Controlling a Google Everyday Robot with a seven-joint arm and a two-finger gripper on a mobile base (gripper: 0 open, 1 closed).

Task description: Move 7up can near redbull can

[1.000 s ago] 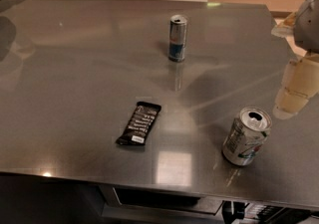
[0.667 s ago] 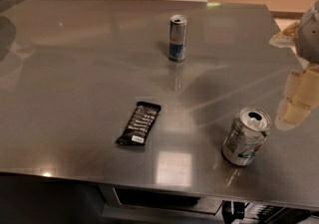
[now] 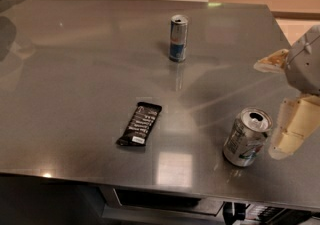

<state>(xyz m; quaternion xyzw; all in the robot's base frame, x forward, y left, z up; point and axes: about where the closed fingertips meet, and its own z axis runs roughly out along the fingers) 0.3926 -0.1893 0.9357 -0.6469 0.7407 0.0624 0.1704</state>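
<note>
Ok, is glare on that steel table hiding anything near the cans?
Camera view: a bright square reflection lies on the grey metal table beside the wide silver-white, green-marked can, covering nothing; the slim blue and silver can throws a mirror image toward the camera; the hand, just right of the wide can, shows no glare.

Tool [image 3: 286,141] just beside 7up can [image 3: 246,137], redbull can [image 3: 178,38] well apart, black snack bar [image 3: 139,124] on table [image 3: 75,69]

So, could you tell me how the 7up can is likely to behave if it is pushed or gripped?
The 7up can is open on top, so it is probably light and easily dented. On the glossy steel table it would likely slide, or tip if pushed high. The gripper sits close beside it.
</note>
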